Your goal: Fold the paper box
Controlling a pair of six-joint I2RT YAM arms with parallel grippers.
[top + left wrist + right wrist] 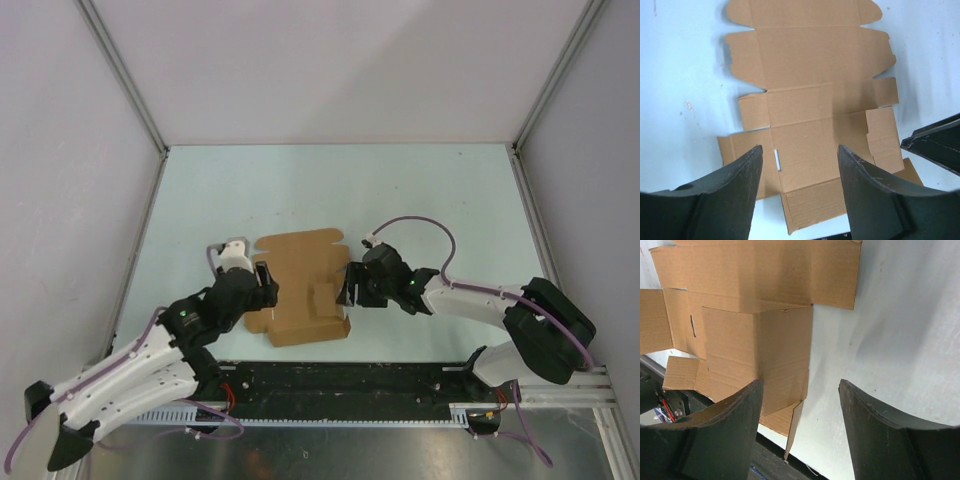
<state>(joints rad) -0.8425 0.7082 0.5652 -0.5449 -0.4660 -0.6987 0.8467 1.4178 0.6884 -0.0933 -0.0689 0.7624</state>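
Observation:
The paper box [300, 285] is a flat brown die-cut cardboard sheet with tabs and creases, lying near the table's front edge. My left gripper [264, 284] is open at the sheet's left edge; in the left wrist view its open fingers [800, 165] hover over the sheet [810, 75], holding nothing. My right gripper [347, 288] is open at the sheet's right edge. In the right wrist view it [800, 405] straddles the edge of a side flap [782, 355] that is folded over the sheet [755, 280]. A small tab [795, 430] stands on edge between the fingers.
A black rail [400, 385] runs along the near table edge just in front of the sheet. Grey walls and metal frame posts [125, 75] enclose the pale table [330, 190]. The right gripper's fingers [935, 142] show at the right in the left wrist view.

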